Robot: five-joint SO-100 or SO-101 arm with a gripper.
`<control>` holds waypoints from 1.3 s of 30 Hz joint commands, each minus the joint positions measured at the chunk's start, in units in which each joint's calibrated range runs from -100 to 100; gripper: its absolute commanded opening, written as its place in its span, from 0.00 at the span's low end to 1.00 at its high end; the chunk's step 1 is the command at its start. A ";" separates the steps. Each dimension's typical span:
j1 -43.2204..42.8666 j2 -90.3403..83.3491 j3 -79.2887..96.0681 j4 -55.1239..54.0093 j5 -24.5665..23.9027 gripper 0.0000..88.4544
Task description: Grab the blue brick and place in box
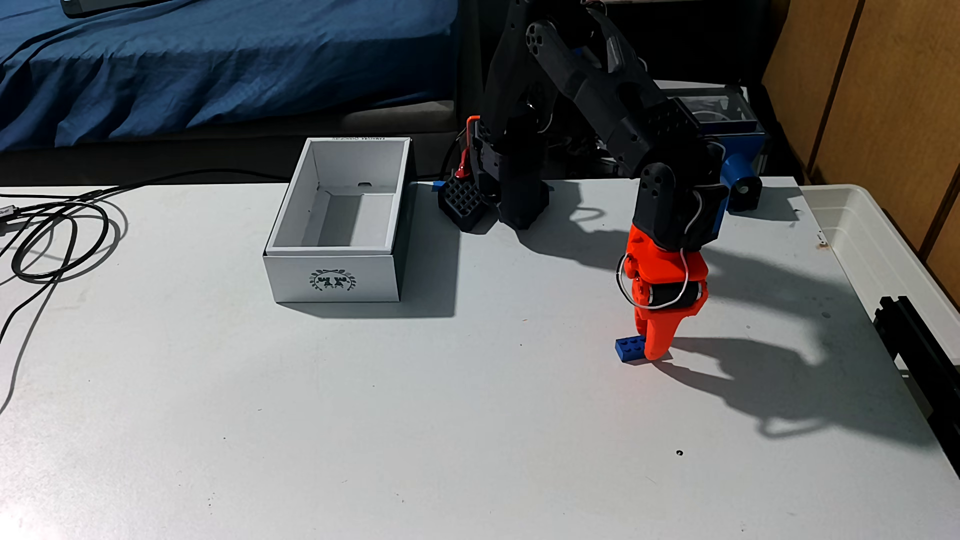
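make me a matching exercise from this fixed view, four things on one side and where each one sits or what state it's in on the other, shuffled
Things:
1. small bright-blue plastic studded brick
2. white rectangular cardboard box
3. orange two-finger gripper
4. coiled black cable

Places or states:
A. at the table's left edge
B. open-topped, nothing visible inside
C. lying on the table, right of the box
D. pointing down, tips at the brick's right end

Pairs: 1-C, 2-B, 3-D, 4-A

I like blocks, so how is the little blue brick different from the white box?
The brick is bright blue with studs on top; the box is white with a dark emblem on its front. The brick is much smaller. The box is open and empty; the brick is solid. The fingers are at the brick, far from the box. Both rest on the table.
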 commanded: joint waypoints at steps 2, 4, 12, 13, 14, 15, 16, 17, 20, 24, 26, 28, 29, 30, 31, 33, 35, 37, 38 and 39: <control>1.20 -0.28 -1.40 0.63 1.19 0.13; 1.28 -0.28 -1.40 0.63 1.40 0.13; 1.35 -0.19 -1.49 0.63 1.98 0.10; 1.35 -0.19 -1.67 0.63 1.98 0.07; 1.35 -0.19 -1.75 0.63 1.98 0.05; 1.35 -0.19 -1.93 0.54 1.98 0.02; 1.35 -0.19 -1.93 0.54 1.98 0.01; 1.35 -0.19 -1.93 0.54 1.98 0.01; 1.35 -0.19 -1.93 0.54 1.98 0.01; 1.42 -0.19 -1.84 0.63 1.87 0.01; 1.57 -0.87 -2.02 1.06 1.71 0.01; 2.39 -1.21 -3.00 3.04 1.71 0.01; 2.61 -1.21 -3.97 4.68 1.71 0.01; 2.76 -1.21 -5.39 6.58 1.66 0.01; 2.76 -1.21 -6.81 8.39 1.61 0.01; 3.36 -1.12 -8.94 11.92 1.56 0.01; 4.54 -1.29 -10.36 15.19 1.77 0.01; 5.06 -1.46 -11.69 17.95 1.87 0.01; 5.58 -1.46 -12.58 19.59 1.87 0.01; 6.33 -1.46 -13.56 21.23 1.87 0.01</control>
